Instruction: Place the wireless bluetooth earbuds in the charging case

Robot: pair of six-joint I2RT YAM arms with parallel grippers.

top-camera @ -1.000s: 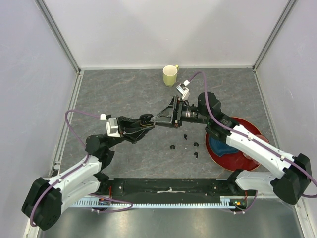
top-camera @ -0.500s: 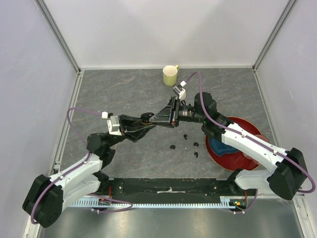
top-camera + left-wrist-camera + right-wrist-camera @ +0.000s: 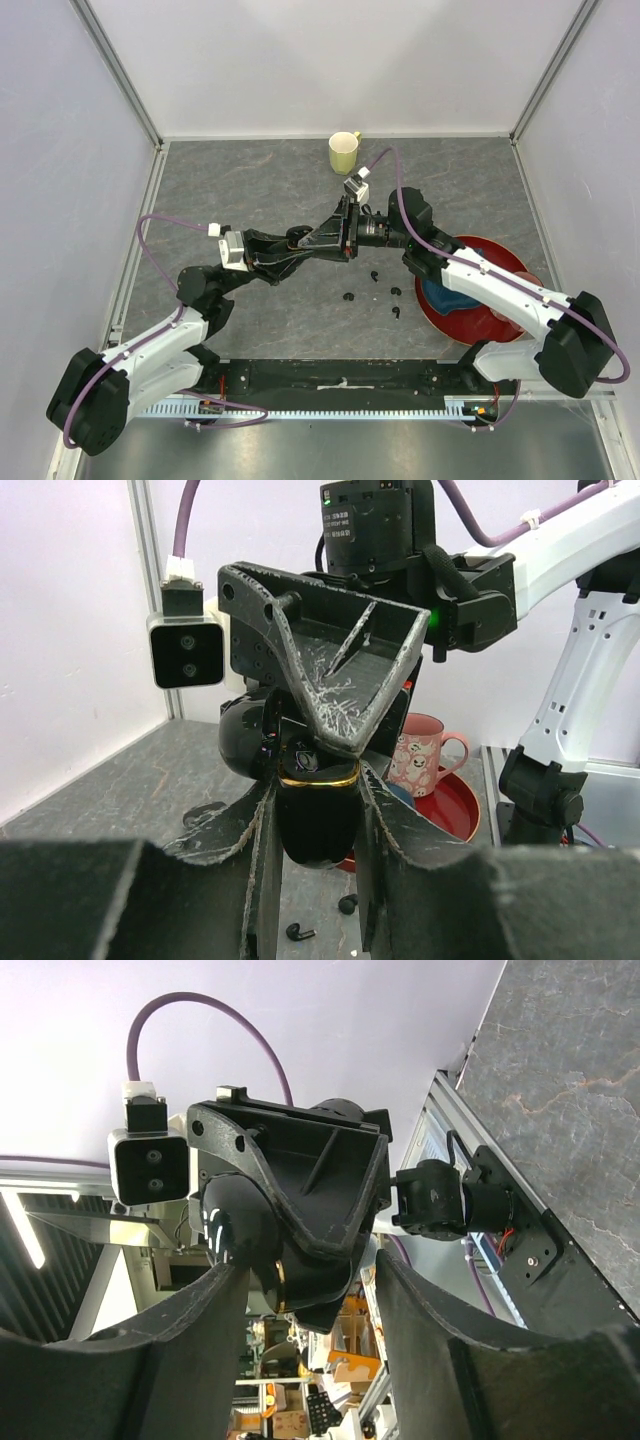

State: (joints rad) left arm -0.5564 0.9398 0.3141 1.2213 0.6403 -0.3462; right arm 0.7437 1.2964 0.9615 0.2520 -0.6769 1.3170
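Note:
The charging case [image 3: 318,820] is a glossy black pod with a gold rim. Its lid [image 3: 248,748] is swung open to the left. My left gripper [image 3: 316,790] is shut on the case body and holds it above the table, near the middle [image 3: 296,237] of the top view. My right gripper [image 3: 310,1260] faces it from the right [image 3: 322,240]. Its jaws stand open and straddle the case; one finger [image 3: 215,1305] is against the lid. Several tiny black earbuds lie on the table below: [image 3: 348,296], [image 3: 375,276], [image 3: 396,292].
A red bowl [image 3: 500,262] at the right holds a blue thing and a pink patterned mug [image 3: 425,755]. A yellow-green mug [image 3: 344,152] stands at the back. Grey walls close in the table on three sides.
My right gripper has moved left onto the held case and turned its wrist; its jaws narrowed and are still closing. The left gripper keeps the case almost still.

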